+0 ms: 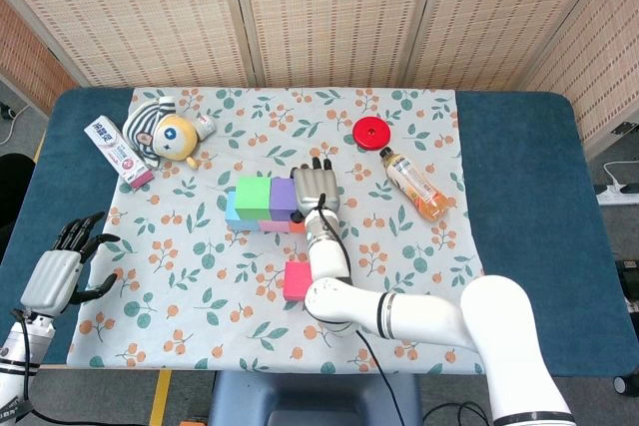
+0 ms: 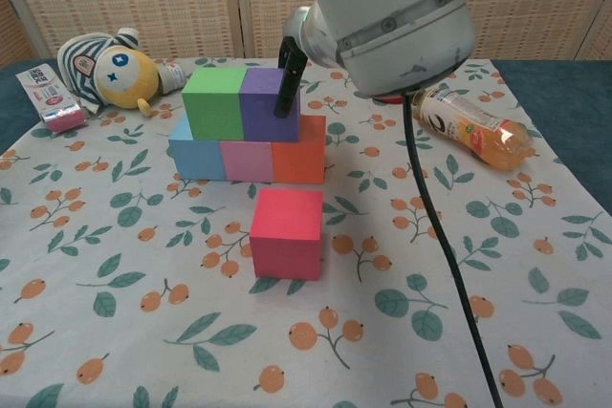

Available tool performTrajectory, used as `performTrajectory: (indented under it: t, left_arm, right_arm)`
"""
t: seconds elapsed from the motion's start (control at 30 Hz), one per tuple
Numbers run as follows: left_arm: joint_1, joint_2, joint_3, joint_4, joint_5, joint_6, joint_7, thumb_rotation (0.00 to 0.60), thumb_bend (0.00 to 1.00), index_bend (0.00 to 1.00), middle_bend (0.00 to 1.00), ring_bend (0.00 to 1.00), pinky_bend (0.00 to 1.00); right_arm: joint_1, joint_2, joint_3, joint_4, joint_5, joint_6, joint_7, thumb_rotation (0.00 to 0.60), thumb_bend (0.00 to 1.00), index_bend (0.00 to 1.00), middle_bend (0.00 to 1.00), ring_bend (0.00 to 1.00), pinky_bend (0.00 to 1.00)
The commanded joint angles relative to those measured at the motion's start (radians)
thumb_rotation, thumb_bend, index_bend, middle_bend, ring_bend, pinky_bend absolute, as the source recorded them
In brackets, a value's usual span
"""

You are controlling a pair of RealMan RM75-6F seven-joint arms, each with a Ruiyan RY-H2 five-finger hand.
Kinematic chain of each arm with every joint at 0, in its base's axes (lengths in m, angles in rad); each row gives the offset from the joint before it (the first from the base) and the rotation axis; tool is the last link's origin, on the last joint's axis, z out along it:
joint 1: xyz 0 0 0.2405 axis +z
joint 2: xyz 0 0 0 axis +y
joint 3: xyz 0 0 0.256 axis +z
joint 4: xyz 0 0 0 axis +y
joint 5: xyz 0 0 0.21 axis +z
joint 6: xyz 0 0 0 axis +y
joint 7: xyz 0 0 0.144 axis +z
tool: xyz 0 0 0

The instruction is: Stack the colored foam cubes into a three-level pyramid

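Observation:
Three cubes form the bottom row: blue [image 2: 196, 158], pink [image 2: 247, 161] and orange [image 2: 298, 155]. On top of them stand a green cube [image 2: 214, 102] and a purple cube [image 2: 258, 102], side by side and touching. A red cube [image 2: 286, 232] sits alone in front of the stack, also seen as the red cube [image 1: 298, 280] in the head view. My right hand [image 1: 315, 190] hovers flat over the stack's right end, fingers extended. One of its fingers [image 2: 288, 83] rests against the purple cube's front right edge. It holds nothing. My left hand [image 1: 62, 266] waits at the table's left edge, fingers spread and empty.
A striped plush toy [image 1: 165, 132] and a white-and-pink tube box [image 1: 118, 152] lie at the back left. A red disc [image 1: 370, 132] and a lying bottle of orange drink [image 1: 414, 184] are at the back right. The floral cloth [image 1: 419, 276] covers the middle of the table.

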Motion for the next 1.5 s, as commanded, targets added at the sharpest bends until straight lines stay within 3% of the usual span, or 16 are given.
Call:
performTrajectory:
  t: [0.03, 0.3, 0.57, 0.8, 1.0, 1.2, 1.37, 1.5]
  left_arm:
    - [0.000, -0.001, 0.000, 0.001, 0.001, 0.000, 0.000, 0.600, 0.33, 0.28, 0.00, 0.00, 0.02]
    - [0.000, -0.002, 0.000, 0.000, 0.003, 0.002, 0.000, 0.600, 0.33, 0.28, 0.00, 0.00, 0.02]
    - [-0.001, 0.000, -0.001, -0.005, 0.003, 0.003, 0.007, 0.600, 0.33, 0.28, 0.00, 0.00, 0.02]
    - [-0.005, 0.004, -0.003, -0.016, 0.002, -0.003, 0.018, 0.600, 0.33, 0.28, 0.00, 0.00, 0.02]
    - [-0.012, 0.013, -0.008, -0.033, -0.007, -0.013, 0.034, 0.600, 0.33, 0.27, 0.00, 0.00, 0.02]
    - [-0.016, 0.019, -0.016, -0.053, -0.026, -0.026, 0.049, 0.600, 0.33, 0.27, 0.00, 0.00, 0.02]
    - [-0.015, 0.026, -0.023, -0.075, -0.045, -0.032, 0.064, 0.600, 0.33, 0.27, 0.00, 0.00, 0.02]
    - [-0.010, 0.029, -0.030, -0.090, -0.066, -0.033, 0.075, 0.600, 0.33, 0.27, 0.00, 0.00, 0.02]
  right_arm:
    - [-0.004, 0.000, 0.002, -0.004, -0.002, -0.002, -0.001, 0.600, 0.15, 0.29, 0.19, 0.00, 0.00]
    - [-0.013, 0.002, 0.006, -0.019, -0.016, -0.006, 0.001, 0.600, 0.15, 0.12, 0.19, 0.00, 0.00]
    - [-0.020, 0.009, 0.008, -0.033, -0.021, -0.010, 0.000, 0.600, 0.15, 0.00, 0.17, 0.00, 0.00]
    - [-0.037, 0.039, -0.002, -0.073, -0.022, -0.029, -0.009, 0.600, 0.15, 0.00, 0.07, 0.00, 0.00]
    - [-0.069, 0.091, -0.003, -0.146, -0.048, -0.044, 0.020, 0.600, 0.09, 0.00, 0.03, 0.00, 0.00]
    - [-0.169, 0.222, -0.023, -0.336, -0.171, -0.059, 0.119, 0.600, 0.03, 0.00, 0.02, 0.00, 0.00]
    - [-0.318, 0.360, -0.075, -0.534, -0.368, -0.064, 0.269, 0.600, 0.02, 0.00, 0.02, 0.00, 0.00]
    - [-0.441, 0.464, -0.128, -0.645, -0.534, -0.093, 0.397, 0.600, 0.02, 0.02, 0.08, 0.00, 0.01]
